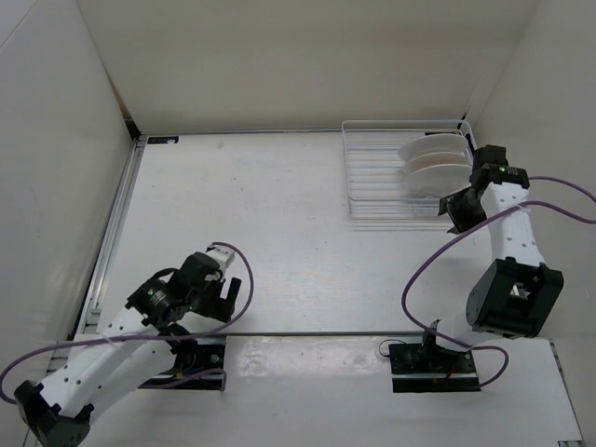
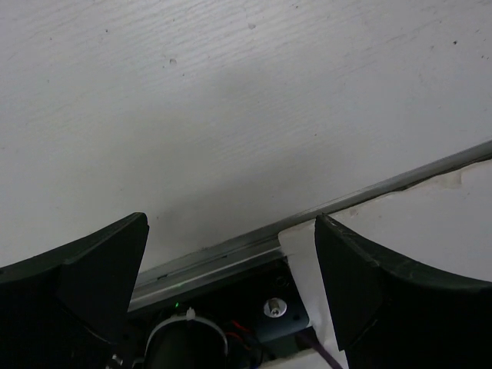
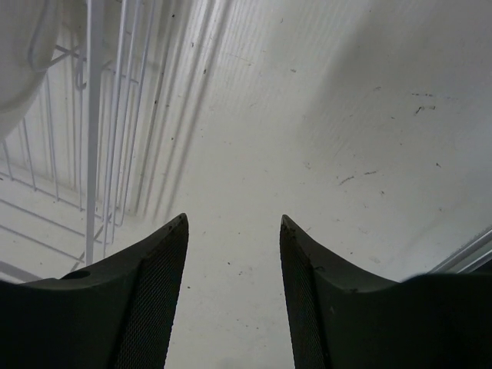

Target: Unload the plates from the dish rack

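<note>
Presently, three round shallow white plates [image 1: 433,163] stood on edge, one behind the other, in the far right part of a rectangular white thin-wire dish rack [image 1: 372,182]. Only their plain white faces showed from above, and no pattern could be made out. In the right wrist view a curved white portion of one plate [image 3: 15,61] showed at the upper left, behind the rack's upright wires [image 3: 92,115].

The rack lay on the far right of a white table [image 1: 279,205].

The right gripper [image 1: 453,216] sat just beside the rack's near right corner. In its own view the right gripper [image 3: 233,300] had its dark fingers [image 3: 154,307] parted by a moderate gap. They had hold of nothing, with bare table between them and the rack off to their left.

The left gripper [image 1: 219,284] sat well apart from the rack, at the near left of the table. In its own view the left gripper [image 2: 231,284] had its fingers [image 2: 100,277] spread wide and empty over a grey metal rail [image 2: 231,257].

Purple cables [image 1: 419,270] looped from both arms. Plain white walls [image 1: 279,56] enclosed the table on the left, far and right sides.
</note>
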Robot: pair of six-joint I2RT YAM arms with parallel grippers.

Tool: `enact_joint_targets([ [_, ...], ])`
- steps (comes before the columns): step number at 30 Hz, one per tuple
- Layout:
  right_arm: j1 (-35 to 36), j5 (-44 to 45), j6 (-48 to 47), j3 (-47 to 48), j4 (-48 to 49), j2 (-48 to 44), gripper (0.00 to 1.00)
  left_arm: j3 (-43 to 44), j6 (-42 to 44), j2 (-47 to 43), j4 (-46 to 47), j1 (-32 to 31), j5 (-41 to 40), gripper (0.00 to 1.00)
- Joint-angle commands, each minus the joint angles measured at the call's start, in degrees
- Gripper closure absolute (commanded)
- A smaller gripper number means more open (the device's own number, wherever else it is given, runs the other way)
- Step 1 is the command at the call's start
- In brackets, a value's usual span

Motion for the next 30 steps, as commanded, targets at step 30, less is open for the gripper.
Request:
enact_joint_targets([
  [30,-0.81,-3.84,-2.64,2.55,7.07,4.29,0.45,26.79,13.58,27.3,31.71,1.09,15.14,0.03],
])
